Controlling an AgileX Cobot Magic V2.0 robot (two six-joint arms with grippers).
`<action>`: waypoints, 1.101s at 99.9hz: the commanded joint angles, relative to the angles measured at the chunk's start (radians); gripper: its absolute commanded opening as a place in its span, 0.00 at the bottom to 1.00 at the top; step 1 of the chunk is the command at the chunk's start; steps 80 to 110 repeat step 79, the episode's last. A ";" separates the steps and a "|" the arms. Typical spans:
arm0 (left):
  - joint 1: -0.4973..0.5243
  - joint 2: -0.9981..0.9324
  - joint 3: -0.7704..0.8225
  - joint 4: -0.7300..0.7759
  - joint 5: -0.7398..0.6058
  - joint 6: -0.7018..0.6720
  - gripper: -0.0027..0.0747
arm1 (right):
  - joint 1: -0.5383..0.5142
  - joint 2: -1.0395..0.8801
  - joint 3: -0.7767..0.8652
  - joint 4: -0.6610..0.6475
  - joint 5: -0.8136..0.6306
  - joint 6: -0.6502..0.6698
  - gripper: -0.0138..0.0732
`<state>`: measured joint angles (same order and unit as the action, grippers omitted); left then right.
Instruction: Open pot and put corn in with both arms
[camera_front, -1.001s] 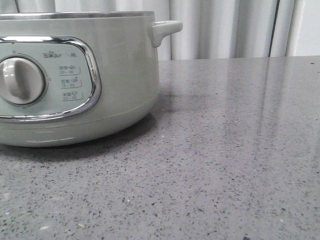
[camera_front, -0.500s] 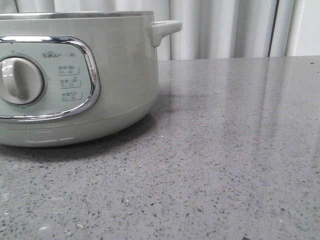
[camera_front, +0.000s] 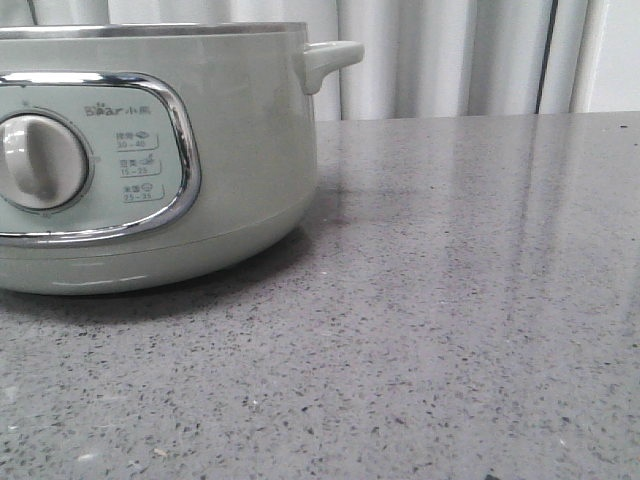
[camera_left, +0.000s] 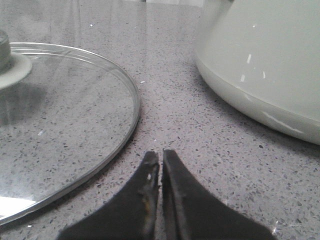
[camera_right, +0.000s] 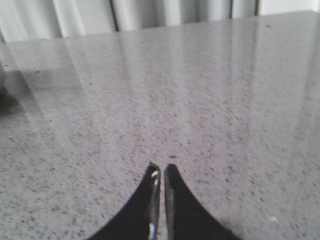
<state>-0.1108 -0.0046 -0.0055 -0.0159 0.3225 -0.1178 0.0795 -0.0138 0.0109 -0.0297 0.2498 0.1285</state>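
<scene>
The pale sage-green pot (camera_front: 240, 150) stands at the left in the front view, with its chrome-framed panel, cream dial (camera_front: 38, 162) and stubby side handle (camera_front: 330, 58). No lid shows on its steel rim. The pot's lower wall also shows in the left wrist view (camera_left: 260, 60). A round glass lid (camera_left: 65, 125) lies flat on the counter beside the pot. My left gripper (camera_left: 161, 154) is shut and empty, low over the counter between the lid's edge and the pot. My right gripper (camera_right: 161, 168) is shut and empty over bare counter. The corn is out of view.
The grey speckled counter (camera_front: 460, 300) stretches to the right of the pot. Pale curtains (camera_front: 450, 55) hang behind the counter's far edge. The lid's pale knob (camera_left: 7, 62) shows at the picture's edge in the left wrist view.
The pot has stayed in the same place in the front view. Nothing has visibly changed.
</scene>
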 joint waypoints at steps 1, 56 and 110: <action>-0.005 -0.029 0.029 -0.001 -0.037 -0.010 0.01 | -0.014 -0.010 0.018 0.002 -0.011 -0.008 0.11; -0.005 -0.029 0.029 -0.001 -0.037 -0.010 0.01 | -0.014 -0.018 0.018 -0.003 0.052 -0.009 0.11; -0.005 -0.029 0.029 -0.001 -0.037 -0.010 0.01 | -0.014 -0.018 0.018 -0.003 0.052 -0.009 0.11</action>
